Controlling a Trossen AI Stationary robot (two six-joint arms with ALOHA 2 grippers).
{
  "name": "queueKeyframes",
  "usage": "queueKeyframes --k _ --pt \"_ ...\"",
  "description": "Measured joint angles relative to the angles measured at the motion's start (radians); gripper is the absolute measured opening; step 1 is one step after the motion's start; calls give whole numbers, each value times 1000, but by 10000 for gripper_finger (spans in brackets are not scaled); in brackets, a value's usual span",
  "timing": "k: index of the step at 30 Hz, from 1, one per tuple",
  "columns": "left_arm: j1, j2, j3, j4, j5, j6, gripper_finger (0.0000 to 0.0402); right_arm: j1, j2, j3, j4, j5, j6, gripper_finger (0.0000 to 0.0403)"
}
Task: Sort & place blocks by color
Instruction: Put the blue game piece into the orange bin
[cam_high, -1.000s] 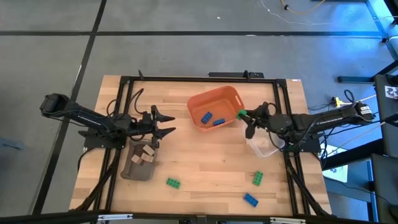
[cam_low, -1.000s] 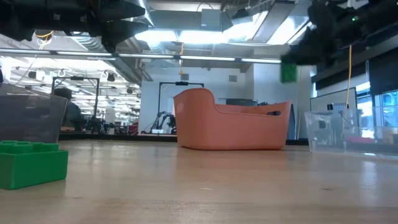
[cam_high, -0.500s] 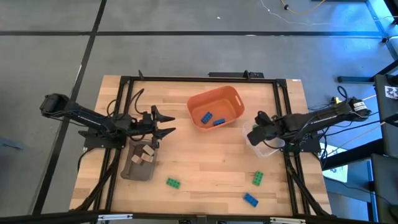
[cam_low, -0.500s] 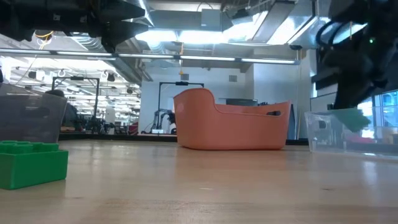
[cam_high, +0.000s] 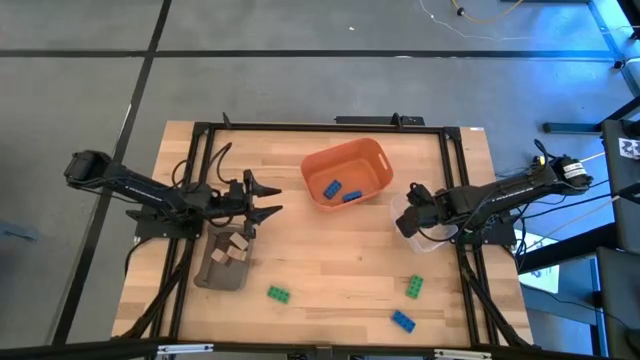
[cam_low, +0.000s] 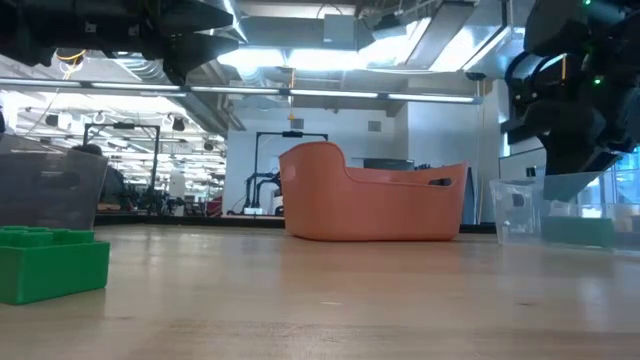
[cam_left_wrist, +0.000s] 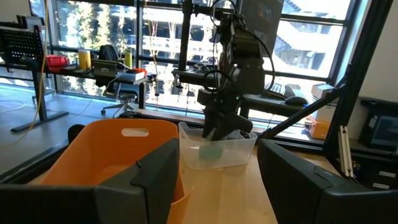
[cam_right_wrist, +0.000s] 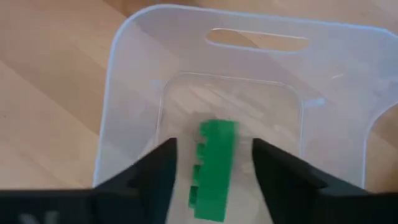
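My right gripper (cam_high: 405, 222) points steeply down over the clear bin (cam_high: 428, 240), open. Its fingers stand on either side of a green block (cam_right_wrist: 214, 163) without touching it. The low view shows that block (cam_low: 575, 232) low in the bin, through the clear wall. My left gripper (cam_high: 272, 199) hangs open and empty above the table, just beyond the grey-brown tray (cam_high: 213, 272), which holds tan blocks (cam_high: 236, 248). Two blue blocks (cam_high: 340, 191) lie in the orange bin (cam_high: 370, 148). Green blocks (cam_high: 279, 293) (cam_high: 414, 287) and a blue one (cam_high: 403, 320) rest on the table near its front.
The orange bin stands at the far middle of the table, with the clear bin close to its right. A black frame (cam_high: 300, 127) runs along the far edge and both sides. Bare wood (cam_high: 330, 250) lies between the tray and the clear bin.
My right gripper has gone from the orange bin's right rim toward the near edge and down over the clear bin, tipping from nearly level to steeply downward. It has let go of the green block, which has dropped into the clear bin.
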Motion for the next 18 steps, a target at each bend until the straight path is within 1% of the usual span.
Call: queueKeyframes --k 2,4,8,10,13,16,18 --pt "0 0 0 0 -1 0 208 0 0 0 0 5 -3 234" --pt "0 0 0 0 -2 0 208 0 0 0 -4 6 -15 256" --pt "0 0 0 0 -3 0 208 0 0 19 -37 18 -38 275" --pt "0 0 0 0 -4 0 208 0 0 48 -42 69 -58 277" --pt "0 0 0 0 -4 0 208 14 0 105 -41 184 -109 278" --pt "0 0 0 -1 -4 0 208 53 -2 147 40 318 -192 279" --pt "0 0 0 -4 -4 0 208 83 -1 154 144 383 -291 279"
